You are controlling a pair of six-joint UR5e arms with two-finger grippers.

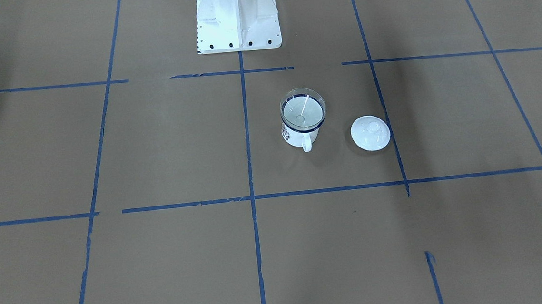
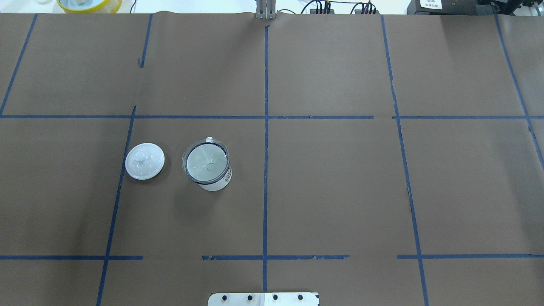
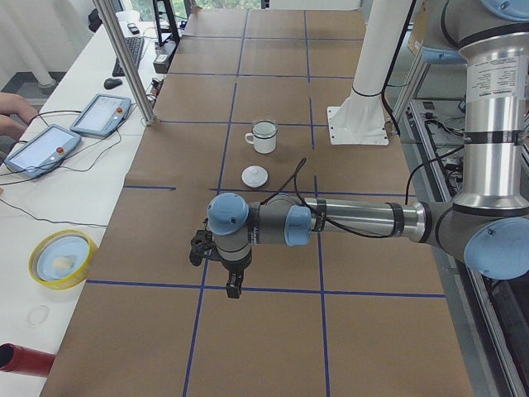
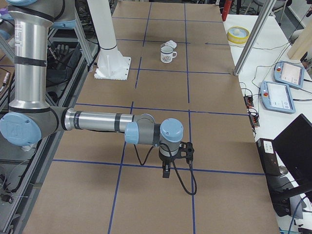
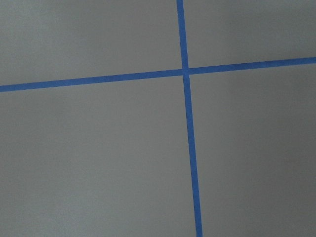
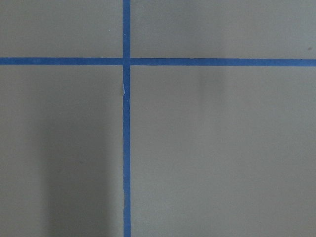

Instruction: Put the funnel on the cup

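The clear funnel (image 1: 303,110) sits in the mouth of the white mug with the dark blue rim (image 1: 298,135); its cone rests on the rim. Both show in the overhead view, funnel (image 2: 205,161) on mug (image 2: 220,182), left of the centre line. The mug also shows in the left side view (image 3: 264,136) and the right side view (image 4: 168,53). My left gripper (image 3: 235,285) shows only in the left side view, far from the mug; I cannot tell its state. My right gripper (image 4: 166,171) shows only in the right side view; I cannot tell its state.
A round white knobbed lid (image 1: 370,133) lies on the brown paper beside the mug, also in the overhead view (image 2: 145,161). The robot's white base (image 1: 238,18) stands at the table's edge. Tablets (image 3: 101,113) and a yellow-rimmed bowl (image 3: 59,258) lie on the side bench.
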